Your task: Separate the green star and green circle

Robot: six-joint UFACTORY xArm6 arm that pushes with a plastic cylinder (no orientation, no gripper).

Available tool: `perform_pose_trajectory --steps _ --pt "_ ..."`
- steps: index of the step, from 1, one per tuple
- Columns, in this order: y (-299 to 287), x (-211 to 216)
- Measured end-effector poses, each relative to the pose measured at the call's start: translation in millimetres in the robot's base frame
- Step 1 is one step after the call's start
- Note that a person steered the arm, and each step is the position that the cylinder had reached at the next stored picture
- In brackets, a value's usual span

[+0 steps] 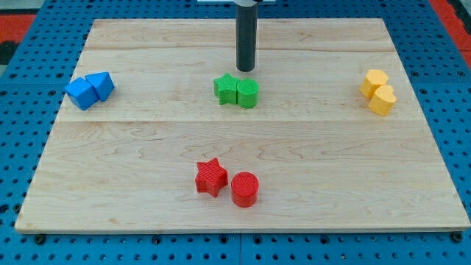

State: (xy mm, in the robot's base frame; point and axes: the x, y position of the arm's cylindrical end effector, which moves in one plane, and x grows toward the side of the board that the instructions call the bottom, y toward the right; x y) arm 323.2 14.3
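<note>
Tip (245, 70) in motion just above the green pair toward the view's top, close to the green circle (248, 93) and near the seam where it meets the green star (227, 89). No gripper on this rod, so nothing to spread or pinch; only a blunt end at table height. Star and circle touching side by side, star on the view's left, circle on the view's right, both near the middle of the wooden board (147, 147), slightly toward its top edge.

Separation apparently not yet begun: pair still in contact. Step in hand, by the look of it: lining up behind the pair for a wedge push.

Next move likely calls for driving down toward the view's bottom right at the seam, or slightly off it, to shove one block aside without dragging its partner along. Risk of pushing both together if contact lands squarely on the circle's centre.

Elsewhere: two blue blocks (89, 90) at left, two yellow blocks (378, 92) at right, red star (210, 177) and red circle (244, 189) near the bottom.
</note>
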Motion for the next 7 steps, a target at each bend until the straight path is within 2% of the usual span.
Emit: perform_pose_trajectory --steps 2,3,4,5,6,7 --pt "-41 17" --pt "-26 24" --pt "6 59" --pt "13 77" --pt "13 42" --pt "16 60"
